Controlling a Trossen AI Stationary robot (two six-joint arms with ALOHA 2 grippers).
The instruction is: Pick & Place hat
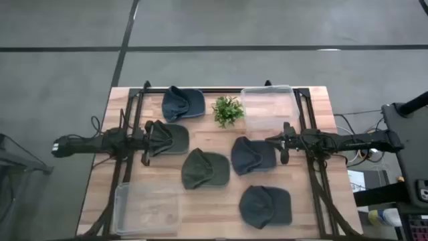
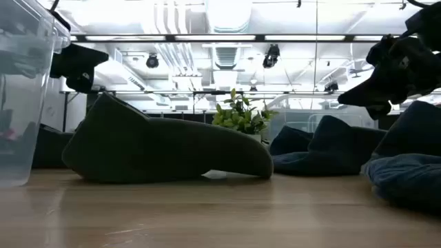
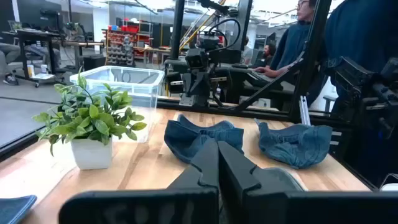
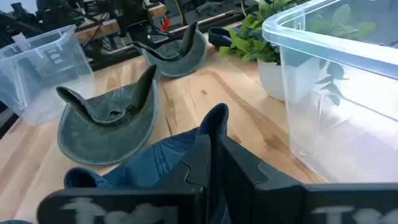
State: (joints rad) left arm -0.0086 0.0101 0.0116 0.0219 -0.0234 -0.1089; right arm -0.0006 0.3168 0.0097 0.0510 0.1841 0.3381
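The blue hat [image 1: 253, 155] sits mid-surface, its edge clamped in the right gripper [image 1: 270, 141] fingers, while the left gripper [image 1: 151, 140] has its fingers pinched together above a grey-green hat [image 1: 167, 138], with a potted plant [image 1: 228, 110] and a clear bin [image 1: 269, 104] just beyond.

Can't make out whether the blue hat [image 4: 155, 158] actually sits between the right gripper's [image 4: 211, 155] fingers, since they cover the contact spot. Clear bin [image 2: 21, 96] cut off at the low view's edge. Person [image 3: 305, 37] behind the table only partly in frame.
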